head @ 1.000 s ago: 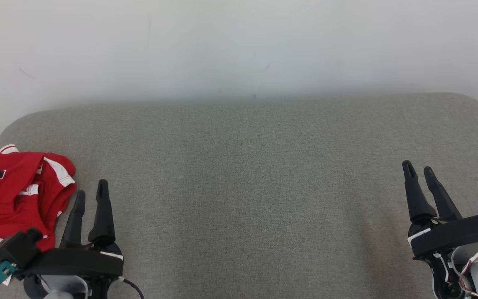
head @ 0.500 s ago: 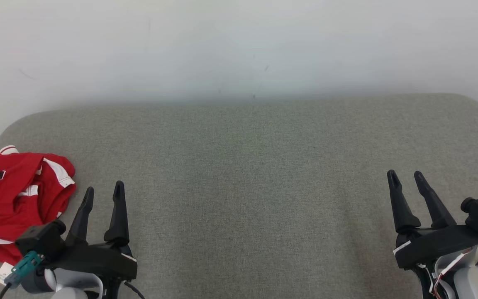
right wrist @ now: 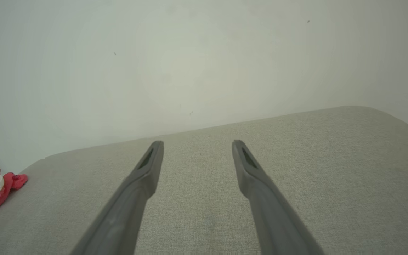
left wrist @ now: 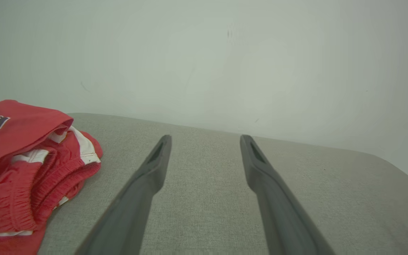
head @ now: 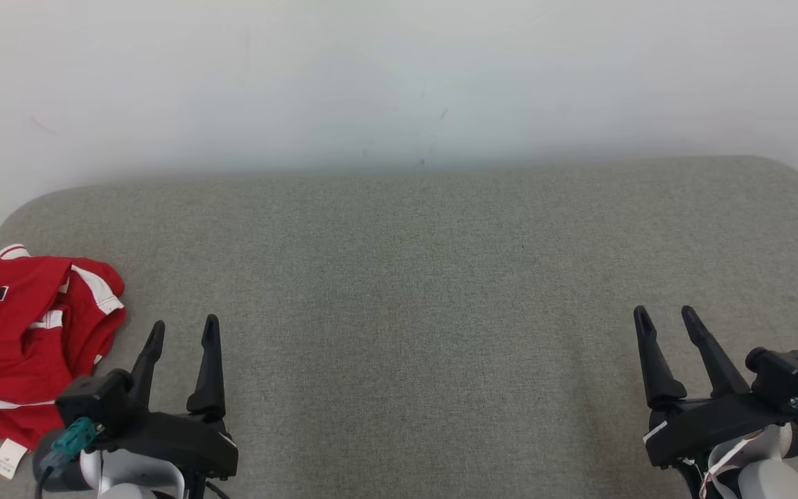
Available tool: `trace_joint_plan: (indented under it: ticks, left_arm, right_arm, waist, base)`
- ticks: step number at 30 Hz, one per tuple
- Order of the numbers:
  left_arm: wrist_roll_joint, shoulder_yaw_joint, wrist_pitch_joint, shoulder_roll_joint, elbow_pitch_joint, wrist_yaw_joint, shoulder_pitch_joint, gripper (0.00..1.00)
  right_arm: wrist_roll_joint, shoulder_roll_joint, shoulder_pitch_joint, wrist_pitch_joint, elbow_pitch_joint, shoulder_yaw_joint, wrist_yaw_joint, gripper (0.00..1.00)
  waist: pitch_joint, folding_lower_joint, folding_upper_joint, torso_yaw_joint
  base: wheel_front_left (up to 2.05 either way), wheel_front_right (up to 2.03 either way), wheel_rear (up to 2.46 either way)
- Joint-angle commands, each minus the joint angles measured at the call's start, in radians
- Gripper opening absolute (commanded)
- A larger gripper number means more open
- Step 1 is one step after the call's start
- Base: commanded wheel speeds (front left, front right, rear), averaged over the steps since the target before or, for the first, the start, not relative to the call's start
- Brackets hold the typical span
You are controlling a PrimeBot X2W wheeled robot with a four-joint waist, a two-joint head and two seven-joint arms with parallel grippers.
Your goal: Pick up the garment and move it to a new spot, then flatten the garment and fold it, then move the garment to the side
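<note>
Left of my left gripper (head: 184, 321), crumpled red garment (head: 18, 333), my right gripper (head: 664, 310) well apart, both spread wide, empty.

The garment (head: 18, 326) is bright red with white stripe trim, a dark navy mark edged in white, and a white label (head: 7, 459). The counter (head: 406, 312) is a pale grey-green woven fabric with a fine flecked weave, and the wall (head: 399, 76) is plain off-white with a few faint dark scuffs. The left end effector (head: 184, 322) and right end effector (head: 665, 310) are matt black with teal plugs (head: 75, 438) and pale grey forearms.
</note>
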Motion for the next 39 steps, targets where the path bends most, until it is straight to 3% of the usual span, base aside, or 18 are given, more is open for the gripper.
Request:
trace_joint_plan:
  ticks: [1,24,39]
  left_arm:
    - [0.024,-0.002,0.007,0.008,0.0,0.0,-0.014,1.0]
    - [0.213,-0.035,0.053,0.029,0.008,0.04,-0.025,1.0]
    - [0.254,-0.039,0.073,0.019,0.022,0.044,-0.005,1.0]
  right_arm:
    - [-0.022,-0.002,0.0,-0.008,-0.003,0.002,0.0,1.0]
    - [-0.184,0.013,0.012,-0.038,0.013,0.009,0.0,1.0]
    - [-0.204,0.021,0.025,-0.061,0.02,-0.006,0.0,1.0]
  waist:
    - [0.0,0.0,0.0,0.0]
    - [-0.007,0.0,0.0,-0.001]
    - [-0.01,0.0,0.0,-0.001]
  base:
    - [0.0,0.0,0.0]
    - [0.0,0.0,0.0]
    - [0.0,0.0,0.0]
